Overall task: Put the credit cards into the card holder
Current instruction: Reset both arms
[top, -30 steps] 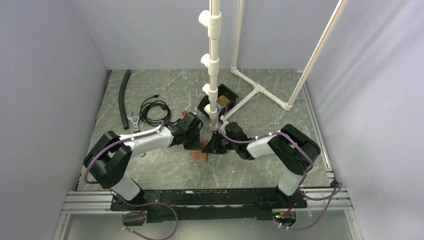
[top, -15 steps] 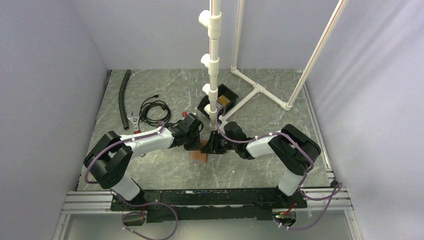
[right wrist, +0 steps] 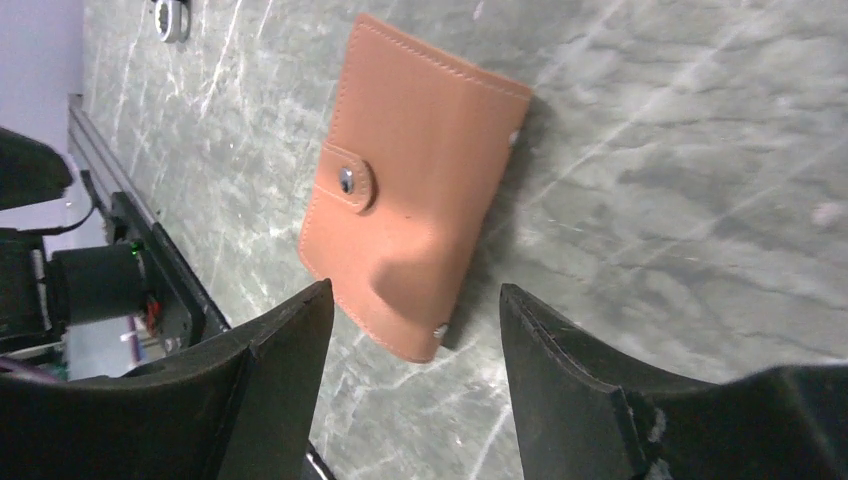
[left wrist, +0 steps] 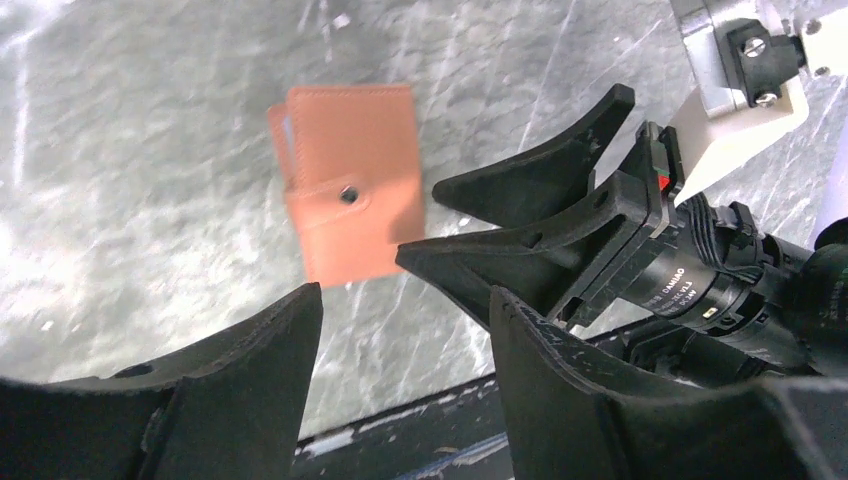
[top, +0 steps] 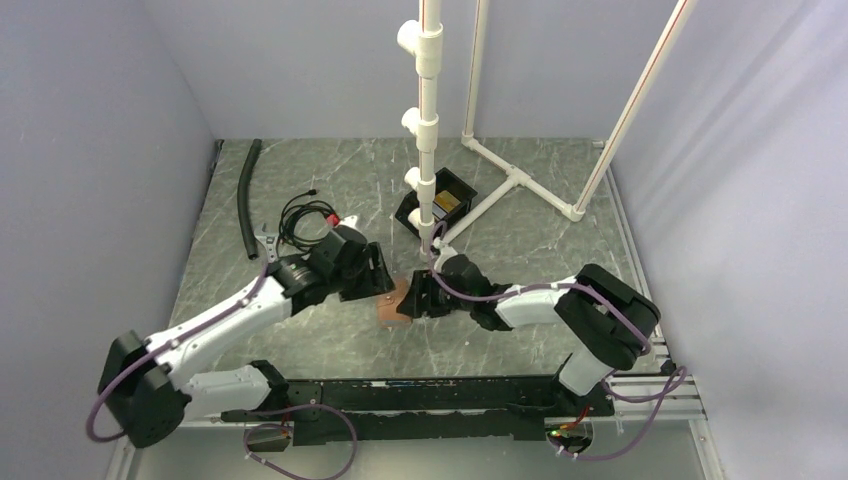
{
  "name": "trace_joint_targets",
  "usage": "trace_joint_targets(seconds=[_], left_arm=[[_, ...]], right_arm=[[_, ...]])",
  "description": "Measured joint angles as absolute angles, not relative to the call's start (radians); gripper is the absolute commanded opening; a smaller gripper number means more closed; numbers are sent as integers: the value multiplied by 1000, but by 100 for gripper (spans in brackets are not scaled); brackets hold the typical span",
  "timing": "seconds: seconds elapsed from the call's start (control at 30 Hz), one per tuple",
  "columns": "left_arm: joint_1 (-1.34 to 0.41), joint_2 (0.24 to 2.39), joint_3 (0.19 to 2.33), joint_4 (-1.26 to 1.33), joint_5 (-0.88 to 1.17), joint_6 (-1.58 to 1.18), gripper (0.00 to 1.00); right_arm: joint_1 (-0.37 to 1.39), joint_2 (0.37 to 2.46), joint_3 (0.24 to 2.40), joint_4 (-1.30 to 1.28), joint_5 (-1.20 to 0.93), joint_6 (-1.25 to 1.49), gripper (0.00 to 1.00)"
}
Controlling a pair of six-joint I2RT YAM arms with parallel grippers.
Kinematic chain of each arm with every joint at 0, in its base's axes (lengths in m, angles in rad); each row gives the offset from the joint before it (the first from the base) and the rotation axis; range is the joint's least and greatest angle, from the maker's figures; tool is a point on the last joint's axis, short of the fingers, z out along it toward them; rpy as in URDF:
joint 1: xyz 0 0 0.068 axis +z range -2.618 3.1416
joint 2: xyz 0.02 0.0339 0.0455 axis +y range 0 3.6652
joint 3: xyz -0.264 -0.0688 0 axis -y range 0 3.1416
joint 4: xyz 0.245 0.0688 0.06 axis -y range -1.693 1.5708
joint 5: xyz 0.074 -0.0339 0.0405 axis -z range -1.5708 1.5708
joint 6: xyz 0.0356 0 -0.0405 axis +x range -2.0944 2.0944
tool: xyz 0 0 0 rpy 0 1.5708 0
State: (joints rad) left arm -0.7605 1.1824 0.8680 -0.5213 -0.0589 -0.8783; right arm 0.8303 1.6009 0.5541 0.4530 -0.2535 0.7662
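From above, the card holder (top: 397, 301) lies shut on the grey surface (top: 330, 340), right between the two hands. The left hand (top: 380, 280) is just to its left and the right hand (top: 417, 296) is against its right edge. Past the hands stand a white post (top: 428, 120) and a black box (top: 441, 205). A cable (top: 305, 220) and a hose (top: 245, 195) lie well off beyond the left hand. There is bare surface on the near side, as far as the rail (top: 400, 395). In the left wrist view, the left hand (left wrist: 405, 295) gapes wide and holds nothing, and the card holder (left wrist: 350, 185) lies ahead of its fingertips, apart from them. The snap tab (left wrist: 348, 195) is fastened and a pale blue sliver (left wrist: 284, 130) shows at the holder's left edge. The right hand (left wrist: 415, 220), fingers spread and empty, points at the holder's right edge; whether it touches cannot be told. Its motor (left wrist: 680, 290) bears small white print, too tilted to read surely. In the right wrist view, the right hand (right wrist: 415, 290) is wide apart and grips nothing. The card holder (right wrist: 420, 230) lies flat just ahead between the fingers, tab side up, with bare surface to its right and the rail (right wrist: 130, 230) to its left.
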Motion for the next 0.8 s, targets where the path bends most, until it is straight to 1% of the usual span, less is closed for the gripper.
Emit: trace_joint_targets(seconds=[0.1,0.23,0.3,0.37,0.43,0.6,0.73,0.8], left_arm=[[-756,1068,837,-611,-78,-890,70],[-756,905,837,-727,-102,-905,71],[-756,826,849,-790,-112,-907,71],[-756,770,887,-862,-127,-908,72],[-756,728,942,-933,-149,-908,76],[-756,621,1095,-1101,-237,-907,78],[-756,561,1219,-1210,-316,-908,79],[-756,545,1261,-1249,-348,-908,79]], right_arm=[[918,1599,563,448,-141,759,65],[1013,1635,623,411,26,758,60],[1057,1693,695,386,123,738,59],[1089,1757,775,367,196,689,55],[1108,1818,856,350,231,619,54],[1131,1925,1025,327,192,380,53],[1131,1980,1130,281,70,212,54],[1132,2008,1177,262,-4,152,57]])
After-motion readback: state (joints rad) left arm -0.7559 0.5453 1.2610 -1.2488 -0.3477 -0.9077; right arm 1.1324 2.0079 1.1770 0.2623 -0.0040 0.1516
